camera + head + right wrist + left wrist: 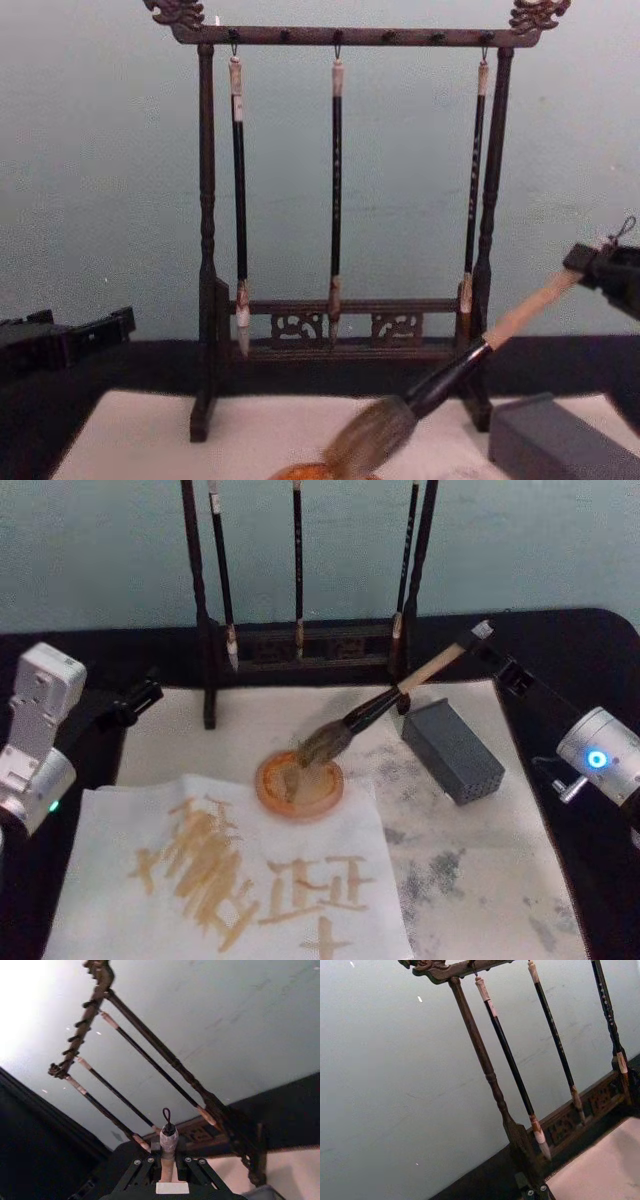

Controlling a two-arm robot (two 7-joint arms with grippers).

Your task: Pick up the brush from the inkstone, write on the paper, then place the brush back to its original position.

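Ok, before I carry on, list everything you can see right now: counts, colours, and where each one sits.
brush: one, grey-brown bristles, black and tan shaft; slanted, bristles at the dish.
dish: one, orange; centre, left of the inkstone.
inkstone: one, dark grey; on the mat.
paper: one, off-white with tan strokes; front left.
mat: one, beige with grey stains; on the table.
rack: one, dark wood; at the back.
slim brushes: three, black; hanging from the rack.
table: one, black.
right gripper: shut on the brush's top end.
left gripper: open, empty, parked at the left.
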